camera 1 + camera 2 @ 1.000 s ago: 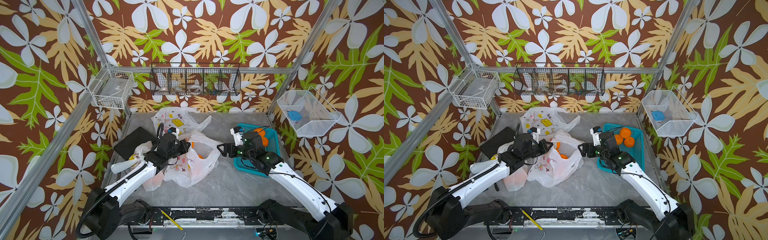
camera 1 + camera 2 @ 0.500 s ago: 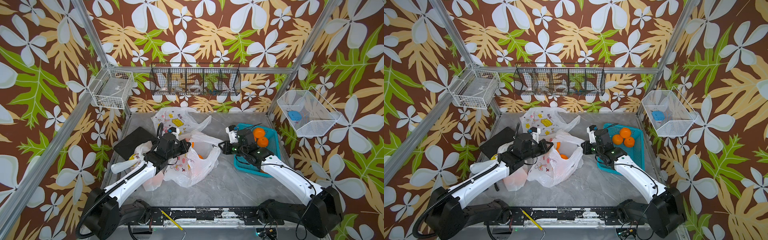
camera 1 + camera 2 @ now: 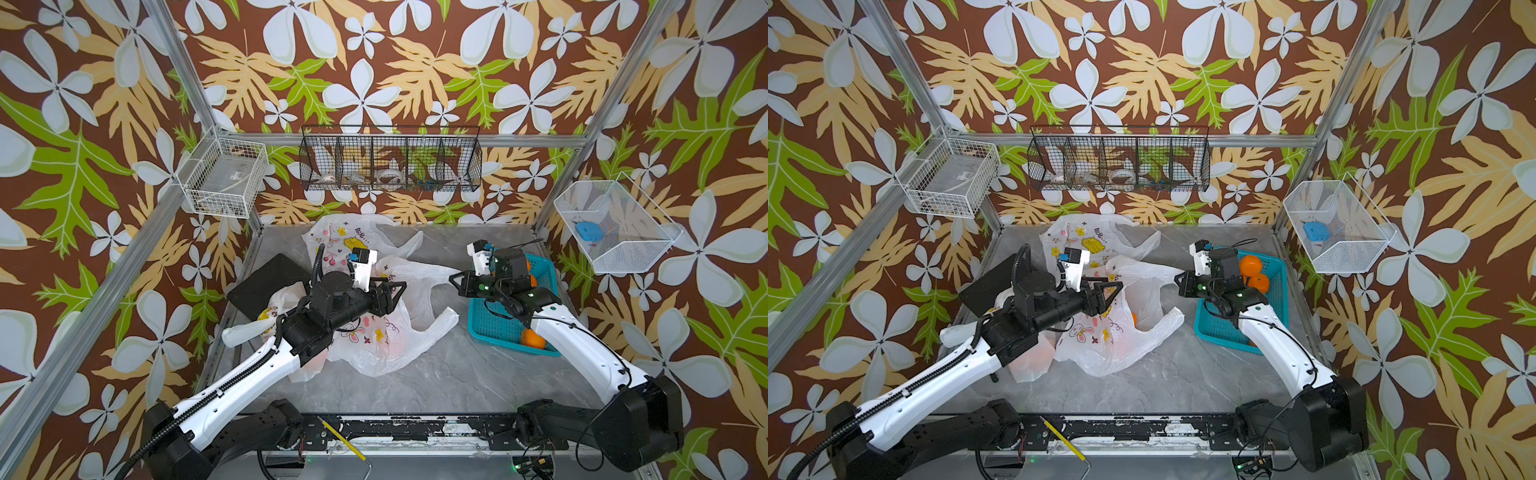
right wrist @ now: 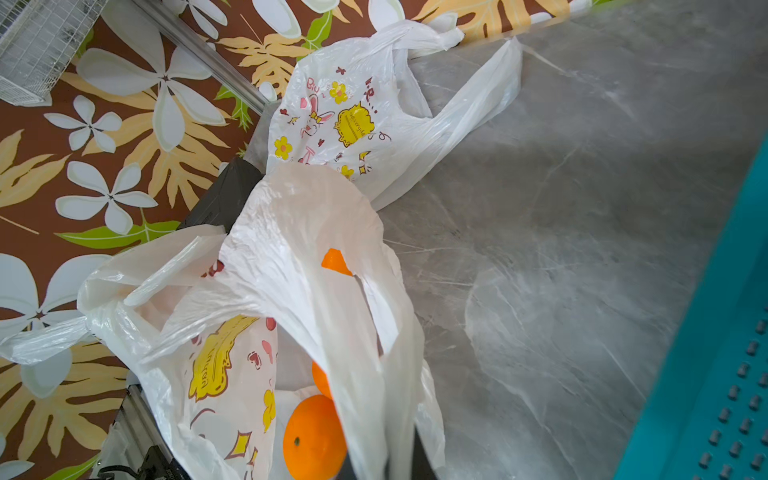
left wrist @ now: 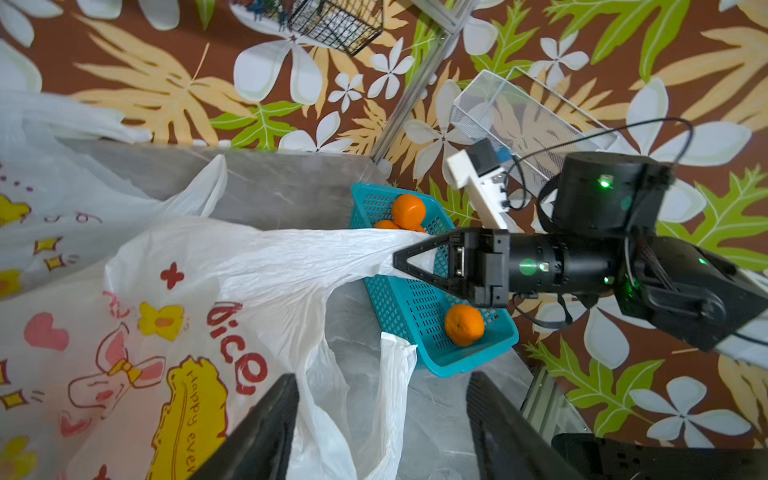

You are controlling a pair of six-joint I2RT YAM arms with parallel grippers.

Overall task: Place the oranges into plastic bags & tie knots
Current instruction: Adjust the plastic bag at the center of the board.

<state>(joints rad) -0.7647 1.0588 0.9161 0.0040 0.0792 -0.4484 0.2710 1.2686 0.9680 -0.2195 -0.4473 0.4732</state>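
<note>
The right gripper (image 5: 397, 261) is pinched tight on one handle (image 5: 332, 253) of the open bag (image 3: 390, 345). The strip runs taut from the bag's mouth to the closed tips, stopping short of the rim of the teal basket (image 3: 492, 326). The left gripper (image 3: 1113, 296) stands with its jaws well apart and holds nothing. The bag's other handle (image 5: 395, 395) lies slack on the table (image 3: 436, 378) below its fingers (image 5: 266, 424), and neither finger touches it.

Taking twelve o'clock as the back wall, the open bag lies at the centre of the table and the basket at three o'clock. Three oranges (image 3: 1250, 265) sit at the basket's far end, and another orange (image 3: 533, 338) at its near corner. More are inside the open bag (one whole fruit (image 4: 313, 436) shows through the mouth in the right wrist view, with others half hidden by the film).

A second bag (image 3: 345, 239) lies flat at twelve o'clock. A third bag (image 3: 1034, 361) sits at nine o'clock, partly under the left arm, with an orange tint showing through its film — a white twisted end (image 3: 245, 332) sticks out sideways from it, but whether that is a knot cannot be told. A black board (image 3: 266, 282) lies at ten o'clock
</note>
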